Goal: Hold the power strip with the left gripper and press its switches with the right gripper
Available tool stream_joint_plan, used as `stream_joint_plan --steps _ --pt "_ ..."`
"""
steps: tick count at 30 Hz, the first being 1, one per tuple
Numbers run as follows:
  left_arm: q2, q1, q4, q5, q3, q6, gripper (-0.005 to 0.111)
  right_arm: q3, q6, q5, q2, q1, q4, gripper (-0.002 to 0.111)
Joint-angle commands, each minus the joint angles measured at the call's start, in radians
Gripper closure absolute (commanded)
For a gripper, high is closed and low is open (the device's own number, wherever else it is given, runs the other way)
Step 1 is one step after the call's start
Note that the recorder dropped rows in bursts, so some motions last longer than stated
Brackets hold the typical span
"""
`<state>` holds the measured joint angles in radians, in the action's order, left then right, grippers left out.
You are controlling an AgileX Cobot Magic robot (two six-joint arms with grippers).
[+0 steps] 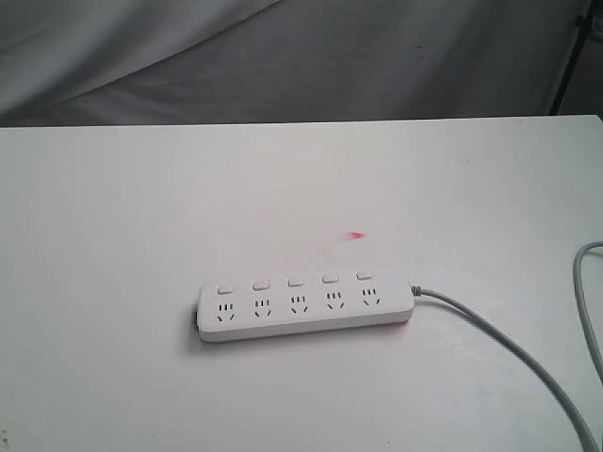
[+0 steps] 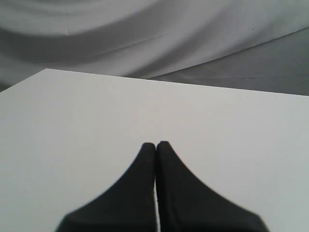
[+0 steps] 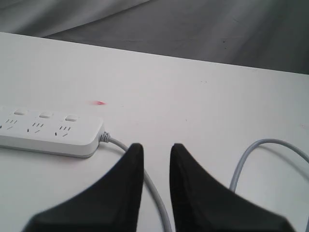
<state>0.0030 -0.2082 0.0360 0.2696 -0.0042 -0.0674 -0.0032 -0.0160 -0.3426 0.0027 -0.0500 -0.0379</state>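
The power strip (image 1: pixel 306 309) lies flat near the middle of your white table (image 1: pixel 141 207). Its 5 switches (image 1: pixel 295 282) sit in a row along its far side, and its grey cord (image 1: pixel 499 344) runs off to the right. Your left gripper (image 2: pixel 156 145) is squeezed tight together and holds nothing. Your right gripper (image 3: pixel 154 147) has a narrow gap, holds nothing, and hangs near the strip's cord end.

Open table (image 1: pixel 141 207) surrounds the power strip (image 1: pixel 304 309) from 6 o'clock round through 9 to 1 o'clock, leaving a gripper free passage on those sides and from above. The one obstacle is the grey cord (image 1: pixel 509 353), which leaves the strip's 3 o'clock end, trails toward 4 o'clock and loops back along the table's 3 o'clock edge.
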Motion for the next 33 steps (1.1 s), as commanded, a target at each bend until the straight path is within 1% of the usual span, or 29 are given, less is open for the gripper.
stream_joint_plan --steps 1,18,22,31,33 --pt "-0.003 -0.002 0.0 -0.004 0.004 -0.003 0.107 0.003 0.002 0.002 -0.003 0.002 0.002 0.089" --pt "-0.003 -0.002 0.0 -0.004 0.004 -0.003 0.107 0.003 0.002 0.002 -0.003 0.002 0.002 0.089" --pt "-0.003 -0.002 0.055 -0.004 0.004 -0.003 0.107 0.003 0.002 0.002 -0.003 0.002 0.002 0.089" --pt "-0.003 -0.002 0.053 0.0 0.004 -0.002 0.107 0.003 0.002 0.002 -0.003 0.002 0.002 0.089" --pt "-0.003 -0.002 0.027 -0.003 0.004 -0.003 0.107 0.003 0.002 0.002 -0.003 0.002 0.002 0.089"
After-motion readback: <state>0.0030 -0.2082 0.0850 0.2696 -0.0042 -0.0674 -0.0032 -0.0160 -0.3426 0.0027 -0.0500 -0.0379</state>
